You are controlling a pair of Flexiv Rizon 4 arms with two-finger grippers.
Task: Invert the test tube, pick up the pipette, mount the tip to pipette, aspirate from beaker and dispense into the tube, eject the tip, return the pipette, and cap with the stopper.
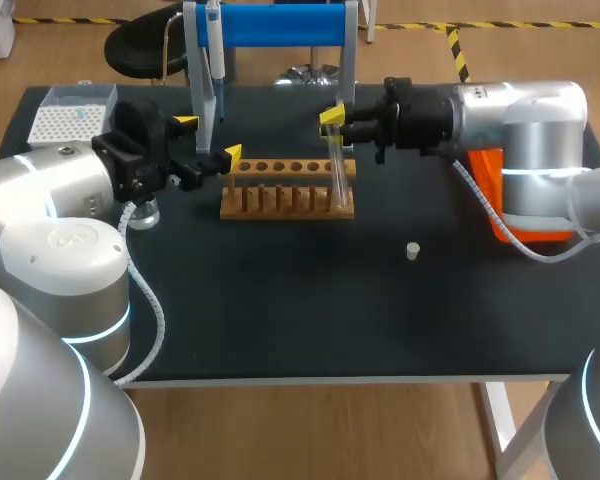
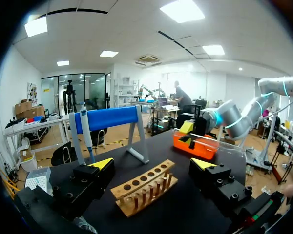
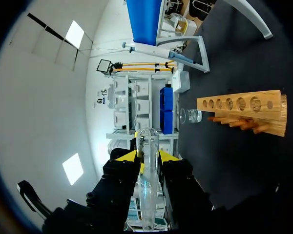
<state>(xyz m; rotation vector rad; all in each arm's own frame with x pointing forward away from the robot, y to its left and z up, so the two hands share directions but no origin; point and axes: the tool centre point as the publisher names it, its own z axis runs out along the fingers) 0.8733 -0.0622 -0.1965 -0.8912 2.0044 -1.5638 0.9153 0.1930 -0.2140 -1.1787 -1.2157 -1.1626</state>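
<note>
My right gripper [image 1: 332,118] is shut on a clear test tube [image 1: 336,170], which hangs nearly upright with its lower end at the right end of the wooden rack [image 1: 288,190]. The right wrist view shows the test tube [image 3: 147,185] clamped between the yellow fingers of the right gripper [image 3: 147,156], with the rack [image 3: 244,109] ahead. My left gripper [image 1: 208,140] is open, at the rack's left end and just below the pipette [image 1: 213,50] that hangs on the blue stand [image 1: 280,22]. In the left wrist view the left gripper [image 2: 151,165] has nothing between its fingers and the rack [image 2: 144,190] lies ahead.
A white tip box [image 1: 70,115] sits at the back left. The glass beaker [image 1: 145,212] stands under my left wrist. A small pale stopper [image 1: 412,250] lies right of the table's middle. An orange box [image 1: 500,200] sits under my right arm.
</note>
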